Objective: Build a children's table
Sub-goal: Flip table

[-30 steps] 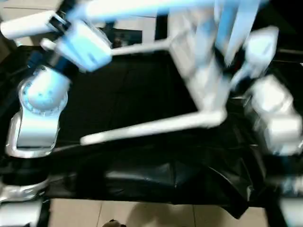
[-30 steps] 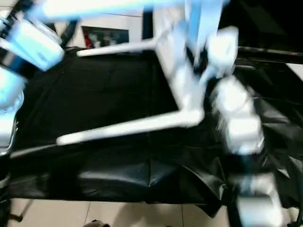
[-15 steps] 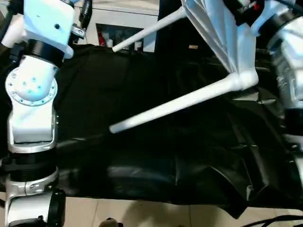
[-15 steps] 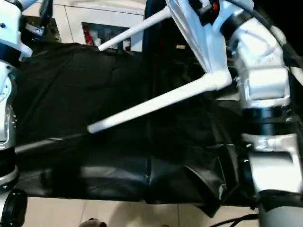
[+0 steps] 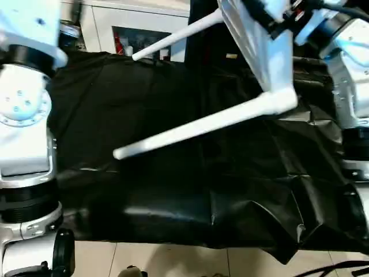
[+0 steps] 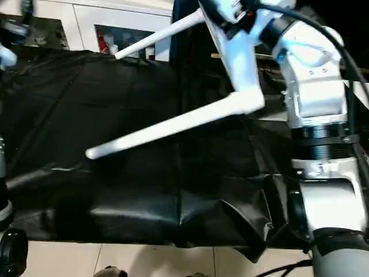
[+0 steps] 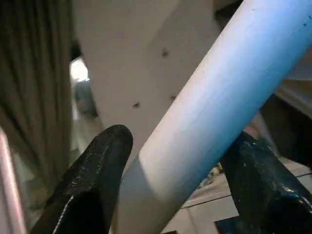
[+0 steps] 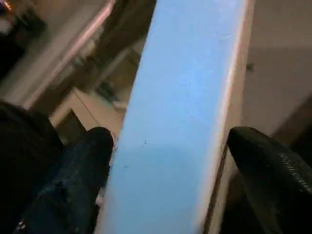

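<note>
Left gripper (image 7: 170,161): one white tubular leg (image 7: 214,112) lies between its two black fingers (image 7: 97,175), which bracket the tube closely, though contact cannot be confirmed. At centre, two further legs (image 5: 196,128) jut leftward above the black sheet (image 5: 173,190) from the tabletop (image 5: 259,52), which is raised on edge at upper right. Right gripper (image 8: 170,161): fingers (image 8: 273,175) spread wide, with the tabletop's edge (image 8: 185,97) passing between them, no clear gap on either side.

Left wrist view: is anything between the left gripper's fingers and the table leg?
No. The white leg lies directly between the two black fingers of the left gripper, with nothing visible between them.
</note>
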Robot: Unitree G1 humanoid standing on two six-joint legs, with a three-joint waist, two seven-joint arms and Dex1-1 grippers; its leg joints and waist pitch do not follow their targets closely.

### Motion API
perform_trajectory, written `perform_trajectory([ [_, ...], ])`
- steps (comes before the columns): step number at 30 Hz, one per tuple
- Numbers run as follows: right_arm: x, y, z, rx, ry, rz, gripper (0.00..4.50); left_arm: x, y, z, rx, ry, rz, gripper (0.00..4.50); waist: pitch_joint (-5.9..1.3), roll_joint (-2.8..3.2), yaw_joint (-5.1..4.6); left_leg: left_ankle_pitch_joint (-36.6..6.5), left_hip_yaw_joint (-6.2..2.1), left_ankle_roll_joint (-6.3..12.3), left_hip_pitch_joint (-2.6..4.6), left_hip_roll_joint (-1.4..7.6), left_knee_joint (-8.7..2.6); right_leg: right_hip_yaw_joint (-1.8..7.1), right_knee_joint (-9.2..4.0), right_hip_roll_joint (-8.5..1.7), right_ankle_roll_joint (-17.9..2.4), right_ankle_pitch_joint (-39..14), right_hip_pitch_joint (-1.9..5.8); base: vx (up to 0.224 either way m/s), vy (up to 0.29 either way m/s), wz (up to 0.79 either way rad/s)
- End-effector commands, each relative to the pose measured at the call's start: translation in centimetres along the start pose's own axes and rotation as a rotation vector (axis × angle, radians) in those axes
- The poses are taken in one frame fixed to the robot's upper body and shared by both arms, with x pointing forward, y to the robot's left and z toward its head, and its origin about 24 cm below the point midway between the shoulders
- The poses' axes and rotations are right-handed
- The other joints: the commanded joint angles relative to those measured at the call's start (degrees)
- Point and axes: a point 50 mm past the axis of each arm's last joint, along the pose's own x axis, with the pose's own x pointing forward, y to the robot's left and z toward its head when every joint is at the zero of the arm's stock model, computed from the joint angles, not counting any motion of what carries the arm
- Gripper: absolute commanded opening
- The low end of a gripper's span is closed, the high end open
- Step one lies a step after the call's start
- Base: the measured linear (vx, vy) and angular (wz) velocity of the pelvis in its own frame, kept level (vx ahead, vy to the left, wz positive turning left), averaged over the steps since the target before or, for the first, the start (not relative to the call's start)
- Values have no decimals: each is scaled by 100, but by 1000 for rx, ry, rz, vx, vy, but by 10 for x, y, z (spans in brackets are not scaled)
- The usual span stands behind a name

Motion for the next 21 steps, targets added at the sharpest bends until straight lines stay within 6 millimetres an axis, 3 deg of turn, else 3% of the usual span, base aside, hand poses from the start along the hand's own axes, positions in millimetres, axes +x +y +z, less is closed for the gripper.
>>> perform_trajectory([
  [1, 0, 9, 5, 0, -79, 10, 447, 3, 0, 14, -101, -67, 45, 292, -453, -23, 9, -606, -109, 235, 130, 268, -321, 222, -328, -315, -1117, -532, 277, 0, 0, 0],
  [3, 0, 10, 8, -5, -114, -9, 450, 3, 0, 14, -102, -63, 45, 290, -461, -26, 20, -619, -110, 217, 136, 268, -321, 223, -322, -318, -1106, -505, 278, 0, 0, 0],
  [6, -2, 13, 13, -8, -168, -18, 450, 4, -1, 15, -105, -57, 38, 283, -459, 16, 24, -653, -117, 190, 149, 265, -331, 218, -319, -303, -1123, -467, 275, 0, 0, 0],
  [15, -6, 25, 15, 40, -226, 53, 450, 5, -8, 17, -104, -59, -11, 274, -466, 7, 13, -641, -132, 200, 126, 261, -337, 216, -311, -300, -1109, -349, 309, 0, 0, 0],
  [20, -7, 28, 14, 46, -218, 66, 450, 5, -10, 19, -89, -67, -34, 266, -463, 25, 20, -711, -129, 157, 139, 264, -339, 212, -325, -306, -1185, -439, 292, 0, 0, 0],
  [21, -8, 29, 14, 48, -215, 63, 450, 5, -11, 21, -76, -77, -50, 237, -459, 11, 20, -745, -128, 152, 147, 268, -341, 212, -336, -304, -1164, -481, 280, 0, 0, 0],
])
